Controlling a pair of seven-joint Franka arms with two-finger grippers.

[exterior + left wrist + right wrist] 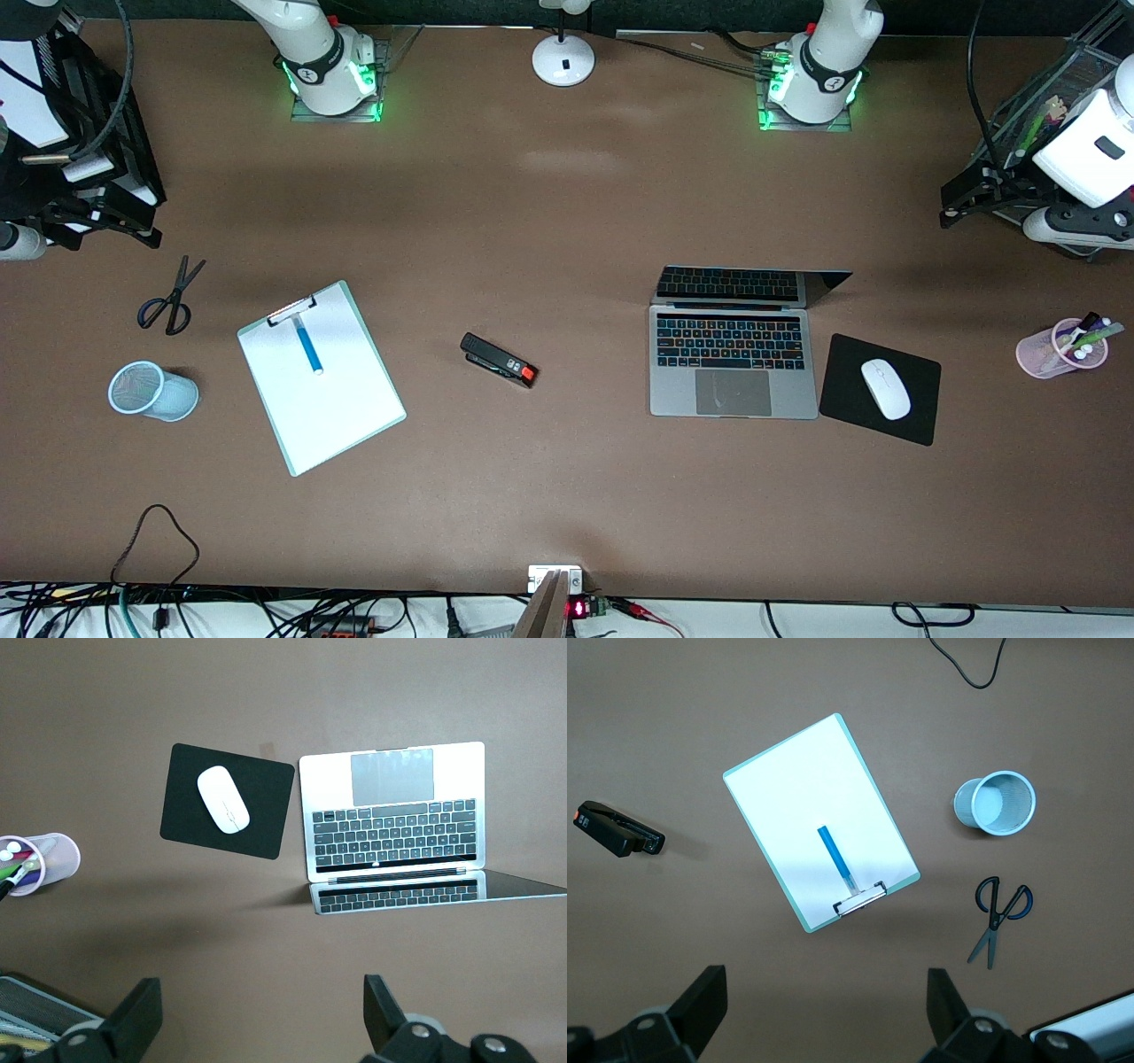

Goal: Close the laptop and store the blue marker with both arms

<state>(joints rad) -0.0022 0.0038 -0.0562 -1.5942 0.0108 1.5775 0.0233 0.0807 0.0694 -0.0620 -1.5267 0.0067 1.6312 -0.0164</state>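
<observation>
The laptop [733,354] sits open on the brown table [549,221], toward the left arm's end. Its screen stands up and its dark keys show. Just beside it lies a black mouse pad [881,388] with a white mouse [886,388] on top. A pink cup [1061,347] full of markers stands closer to the table's end.

The blue marker [309,346] lies on the white paper of a clipboard [321,377], toward the right arm's end (one tip is up by the metal clip). A light blue mesh cup [152,391] stands near the clipboard, and black scissors [171,297] lie near that cup, farther from the front camera. A black stapler [499,360] with a red end rests between the clipboard and the laptop.

The left gripper [257,1028] hangs high in the air over the table by the laptop's screen, its fingers spread wide with nothing in them. The right gripper [824,1019] hangs high over the table by the clipboard's clip end, fingers wide apart too, and holding nothing.
</observation>
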